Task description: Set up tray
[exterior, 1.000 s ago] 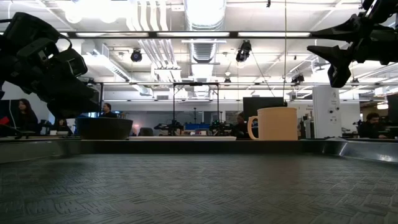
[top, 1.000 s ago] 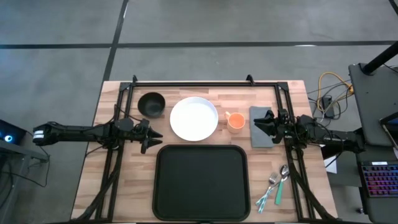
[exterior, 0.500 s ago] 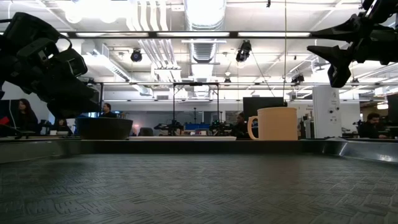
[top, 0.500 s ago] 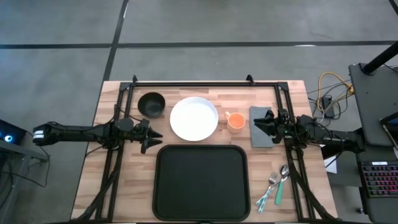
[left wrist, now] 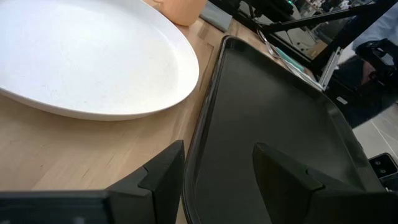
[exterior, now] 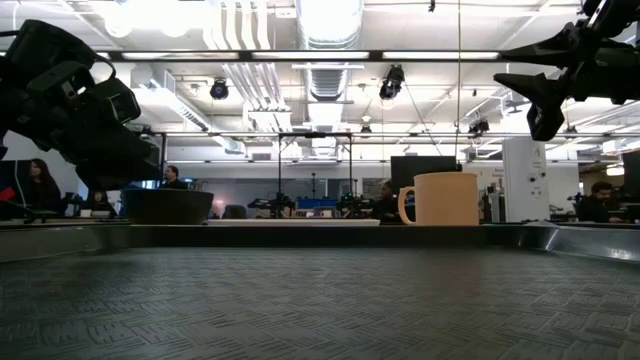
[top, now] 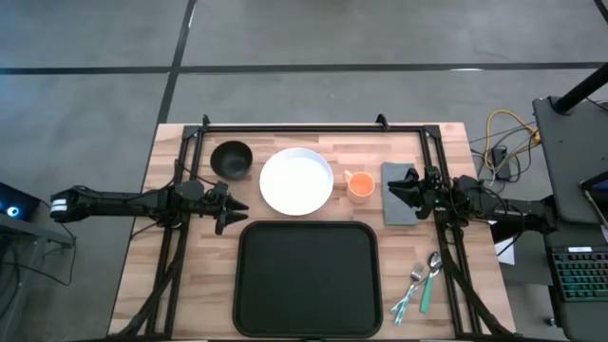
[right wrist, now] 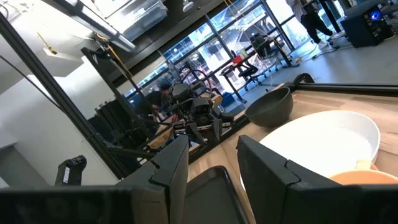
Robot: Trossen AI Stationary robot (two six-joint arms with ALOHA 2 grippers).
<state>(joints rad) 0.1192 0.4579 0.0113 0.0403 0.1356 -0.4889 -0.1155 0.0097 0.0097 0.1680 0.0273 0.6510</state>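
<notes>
The black tray lies flat on the wooden table near its front edge; in the left wrist view the tray fills the right half. My left gripper hovers open just off the tray's far left corner, with the tray's rim showing below the gap between its fingers. My right gripper stands open above the grey napkin at the right, touching nothing. In the low view both grippers hang well above the tabletop, the left and the right.
Along the far side stand a black bowl, a white plate and an orange cup. Cutlery lies to the right of the tray. A black frame runs round the table. People sit in the room behind.
</notes>
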